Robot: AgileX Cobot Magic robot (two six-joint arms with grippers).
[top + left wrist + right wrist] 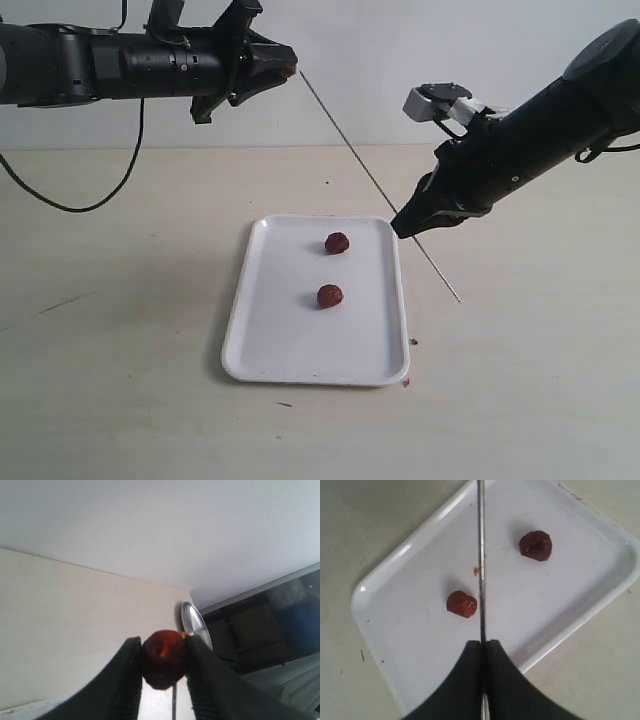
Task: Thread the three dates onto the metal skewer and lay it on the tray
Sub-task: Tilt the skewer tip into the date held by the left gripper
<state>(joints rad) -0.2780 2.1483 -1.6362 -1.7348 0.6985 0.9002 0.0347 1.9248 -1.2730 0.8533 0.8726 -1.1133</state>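
- Tabletop (120, 400): pale and matte. Small red crumbs (413, 341) lie just beside the near right corner of the tray.
- Tray (262, 340): white, with rounded corners, lying flat at the centre of the tabletop. It carries two loose dates.
- Near date (330, 296): rests on the tray floor, right of the tray's middle.
- Far date (337, 242): rests on the tray floor behind the near date, apart from it.
- Right gripper (405, 228): raised by the tray's far right corner, with its fingers pressed together on the metal skewer.
- Metal skewer (350, 142): tilted. Its lower end hangs over the tabletop right of the tray, and its upper end rises toward the far left.
- Left gripper (288, 68): raised at the far left and clamped on the third date (164, 659). The skewer tip is just beside this date; contact cannot be confirmed.
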